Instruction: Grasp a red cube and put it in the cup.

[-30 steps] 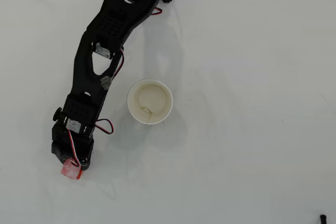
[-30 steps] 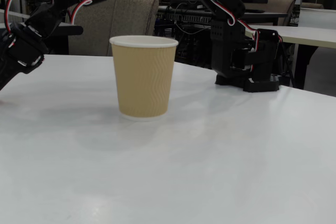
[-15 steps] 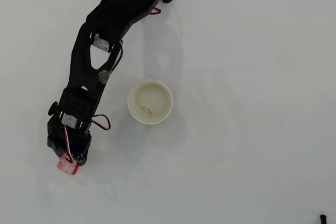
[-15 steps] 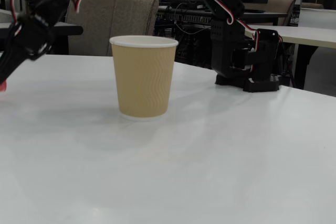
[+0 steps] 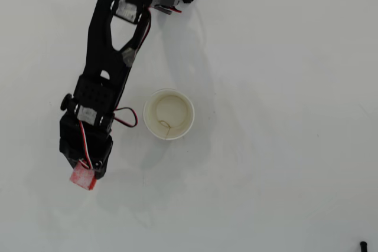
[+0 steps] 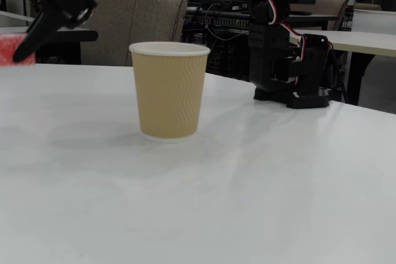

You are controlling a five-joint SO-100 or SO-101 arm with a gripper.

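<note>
1. The counter (image 5: 283, 146) is carrying the arm's base at its far edge and the task's things.
2. The arm (image 5: 103, 69) is reaching out to the cup's left in the overhead view; the carry step appears to be in hand.
3. The cup (image 5: 169, 114) is standing upright and empty, apart from the arm.
4. The gripper (image 5: 84, 172) is holding its jaws closed on the red cube (image 5: 82, 177), which the fixed view (image 6: 13, 49) shows raised clear of the counter, about level with the cup's rim.
5. The next move is calling for a swing toward the cup, until the cube is hanging over the opening.
</note>
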